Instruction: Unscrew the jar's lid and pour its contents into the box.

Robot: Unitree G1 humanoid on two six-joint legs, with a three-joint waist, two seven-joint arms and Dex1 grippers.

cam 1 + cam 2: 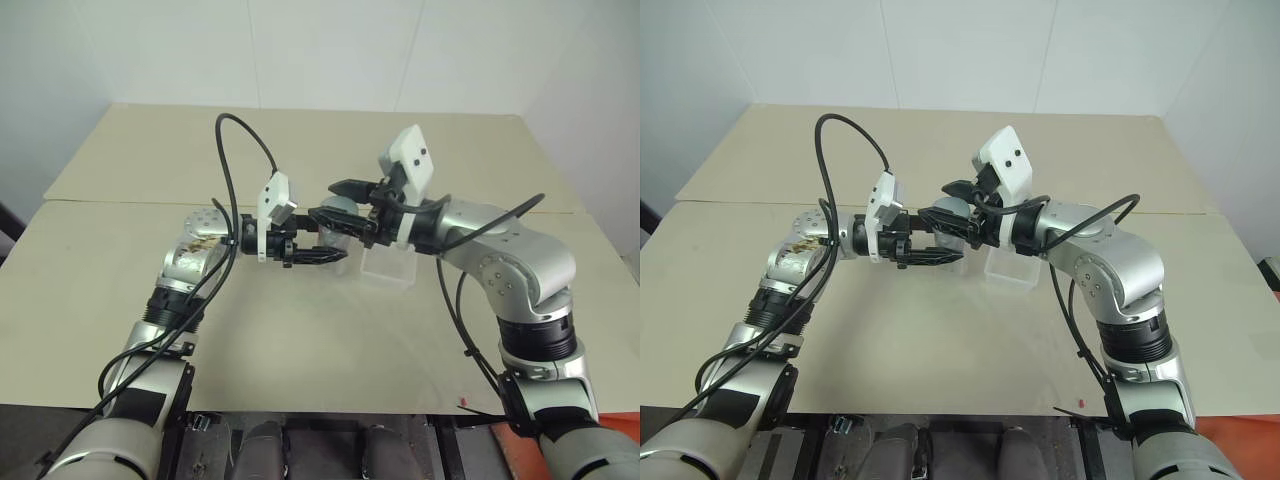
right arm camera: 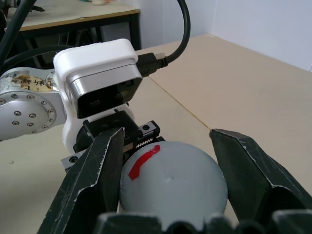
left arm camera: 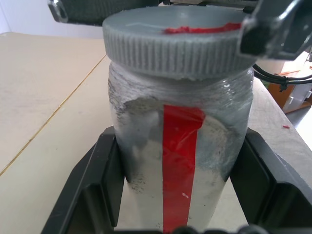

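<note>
The jar [image 3: 180, 161], clear with a red stripe down its side, is held upright above the table with my left gripper [image 1: 316, 257] shut on its body. Pale grey-white contents [image 3: 141, 161] cloud the inside of its wall. The grey ribbed lid [image 3: 175, 53], marked with red on top, sits on the jar. My right gripper [image 2: 166, 134] reaches in from the right with a finger pressed on each side of the lid [image 2: 173, 187]. The clear box [image 1: 388, 265] rests on the table just right of the jar, under my right wrist.
Two beige tables [image 1: 300, 340] meet at a seam running across behind the grippers. Black cables [image 1: 228, 170] loop above my left wrist and hang beside my right forearm. A small red scrap [image 1: 464, 403] lies near the table's front edge.
</note>
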